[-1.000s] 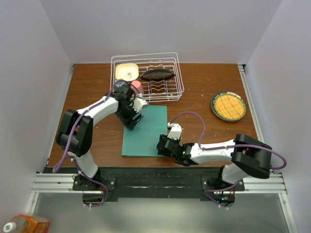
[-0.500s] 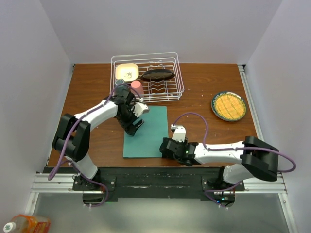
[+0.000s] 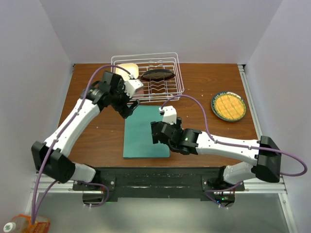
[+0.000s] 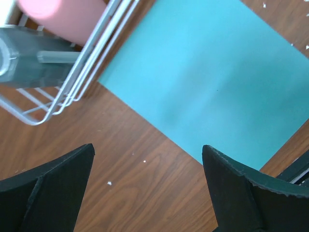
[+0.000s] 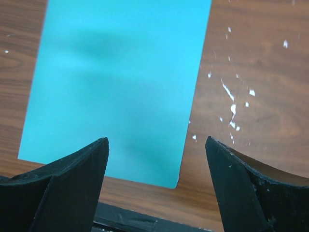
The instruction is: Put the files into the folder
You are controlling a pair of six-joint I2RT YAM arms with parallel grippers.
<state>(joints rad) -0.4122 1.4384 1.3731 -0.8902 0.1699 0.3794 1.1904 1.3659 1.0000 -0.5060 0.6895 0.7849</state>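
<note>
The teal folder (image 3: 141, 141) lies shut and flat on the brown table, near the front edge. No files show in any view. My left gripper (image 3: 129, 107) hangs open above the folder's far left corner, close to the wire rack. In the left wrist view its fingers (image 4: 53, 188) frame bare wood, with the folder (image 4: 212, 82) beyond them. My right gripper (image 3: 156, 133) hovers open over the folder's right side. In the right wrist view the folder (image 5: 116, 82) and its near right corner sit between the spread fingers (image 5: 246, 188), which hold nothing.
A white wire dish rack (image 3: 171, 92) stands behind the folder, holding a cream bowl (image 3: 127, 69) and a dark dish (image 3: 158, 74). A pink cup (image 4: 72, 19) shows by the rack. A green-rimmed plate (image 3: 228, 106) sits at the right. White specks (image 5: 231, 104) dot the wood.
Both grippers have opened wider and lifted off the folder. The left arm swung back toward the rack; the right arm moved up over the folder's right side.
</note>
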